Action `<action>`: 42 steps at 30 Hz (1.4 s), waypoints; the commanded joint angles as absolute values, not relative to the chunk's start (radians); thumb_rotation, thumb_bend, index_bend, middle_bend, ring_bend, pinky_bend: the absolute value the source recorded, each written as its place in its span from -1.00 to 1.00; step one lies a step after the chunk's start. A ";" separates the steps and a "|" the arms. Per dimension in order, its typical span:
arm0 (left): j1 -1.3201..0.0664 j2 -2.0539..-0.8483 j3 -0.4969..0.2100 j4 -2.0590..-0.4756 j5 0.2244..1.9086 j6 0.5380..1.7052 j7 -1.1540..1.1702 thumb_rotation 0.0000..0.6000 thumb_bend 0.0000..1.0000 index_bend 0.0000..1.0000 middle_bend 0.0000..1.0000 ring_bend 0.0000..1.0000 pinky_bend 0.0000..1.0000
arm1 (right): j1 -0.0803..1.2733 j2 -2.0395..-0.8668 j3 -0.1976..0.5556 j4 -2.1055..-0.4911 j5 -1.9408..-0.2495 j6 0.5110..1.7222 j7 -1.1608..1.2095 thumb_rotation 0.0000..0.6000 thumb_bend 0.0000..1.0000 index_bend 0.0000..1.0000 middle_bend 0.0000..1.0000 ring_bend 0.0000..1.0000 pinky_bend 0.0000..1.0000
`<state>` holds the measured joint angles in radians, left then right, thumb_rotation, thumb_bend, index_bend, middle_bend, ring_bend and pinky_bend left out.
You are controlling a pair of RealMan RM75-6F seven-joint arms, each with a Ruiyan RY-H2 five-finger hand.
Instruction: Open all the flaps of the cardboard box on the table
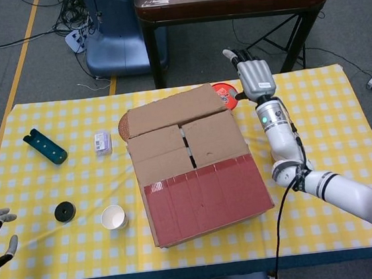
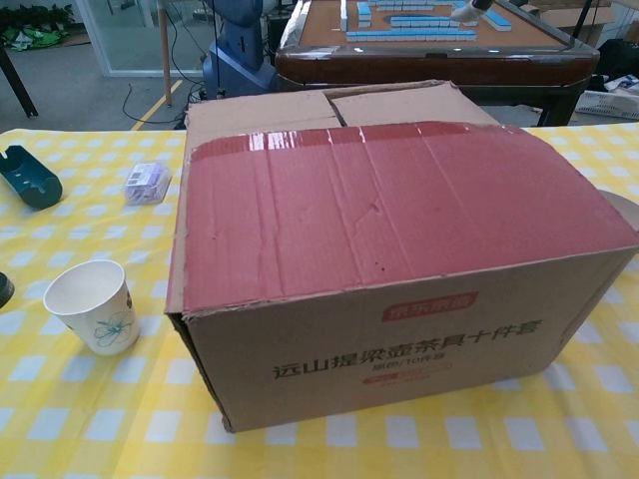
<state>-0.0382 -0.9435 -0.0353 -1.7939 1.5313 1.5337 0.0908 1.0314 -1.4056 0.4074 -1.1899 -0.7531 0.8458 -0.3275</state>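
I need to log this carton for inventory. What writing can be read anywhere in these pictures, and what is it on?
"远山提梁壶茶具十件套": large dark characters on the near side of the cardboard box, chest view.
Red label above that line: light characters, too blurred to read.
Small print under the large line: too small to read.
Paper cup: a blue floral drawing, no words.
Small packet: print too small to read.

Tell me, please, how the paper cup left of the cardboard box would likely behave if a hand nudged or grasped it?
The paper cup looks empty and thin-walled, so it is probably very light and would slide or tip on the checked tablecloth at a nudge. Its open rim would likely crush under a firm squeeze. On its side, it would probably roll in a curve.
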 commanded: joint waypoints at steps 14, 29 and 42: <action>-0.350 -0.833 -0.136 -1.854 1.603 1.214 -0.233 0.99 -0.13 -0.29 -0.48 -0.71 -1.00 | 0.679 -0.973 0.252 -1.800 -1.040 1.046 -0.196 1.00 -0.21 -0.80 -0.61 -0.82 -0.54; -0.413 -0.870 -0.142 -1.880 1.497 1.133 -0.149 0.85 -0.12 -0.29 -0.48 -0.72 -1.00 | 0.694 -0.912 0.186 -1.900 -1.183 0.796 -0.003 1.00 0.62 -0.53 -0.46 -0.72 -0.54; -0.407 -0.869 -0.126 -1.863 1.478 1.145 -0.151 0.81 -0.13 -0.28 -0.48 -0.72 -1.00 | 0.781 -1.031 0.192 -1.833 -1.141 0.746 -0.075 1.00 0.92 -0.44 -0.46 -0.72 -0.54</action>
<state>-0.4076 -0.8690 -0.1262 -1.8630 1.4783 1.1450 -0.1510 0.7739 -1.0255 0.1925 -1.8355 -1.1473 0.7520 -0.0663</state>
